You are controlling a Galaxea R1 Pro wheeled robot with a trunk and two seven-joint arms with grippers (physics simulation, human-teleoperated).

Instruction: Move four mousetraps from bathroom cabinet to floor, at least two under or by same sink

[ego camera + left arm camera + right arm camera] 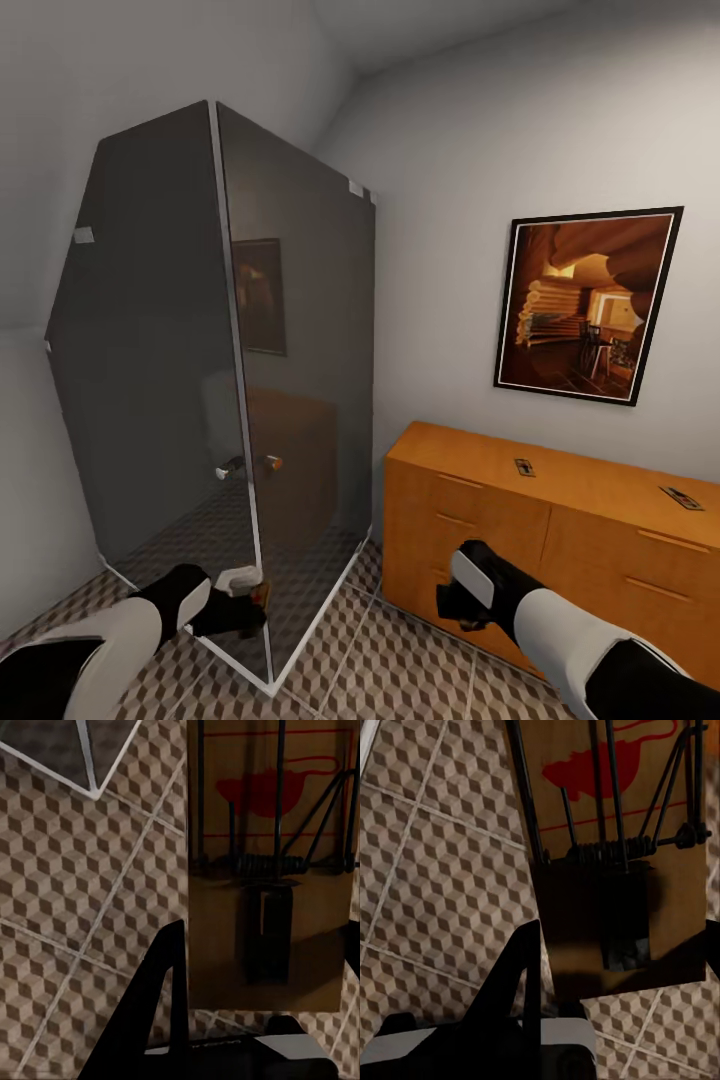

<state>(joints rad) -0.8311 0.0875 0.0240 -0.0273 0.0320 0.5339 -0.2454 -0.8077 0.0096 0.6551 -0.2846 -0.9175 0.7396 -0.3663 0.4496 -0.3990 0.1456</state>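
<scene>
Left gripper (259, 967) is clamping a wooden mousetrap (270, 832) over the cube-pattern bathroom floor (82, 892) beside the glass shower stall (210, 380). Right gripper (619, 975) is gripping a second mousetrap (615, 810). Two more traps (524, 467) (681, 497) are lying on the cabinet (560, 530).

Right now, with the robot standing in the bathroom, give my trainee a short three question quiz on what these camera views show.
1. True or false: two mousetraps lie on top of the cabinet.
2. What does the left gripper hold? A) a towel B) a mousetrap C) nothing
3. Fill in: the framed picture hangs on the wall above the ____.

Key:
1. True: one trap lies near the middle of the top, another toward its far end.
2. B: a wooden mousetrap with a red mouse print sits between the fingers. The right gripper likewise holds a second mousetrap over the bathroom floor.
3. Cabinet.
</scene>
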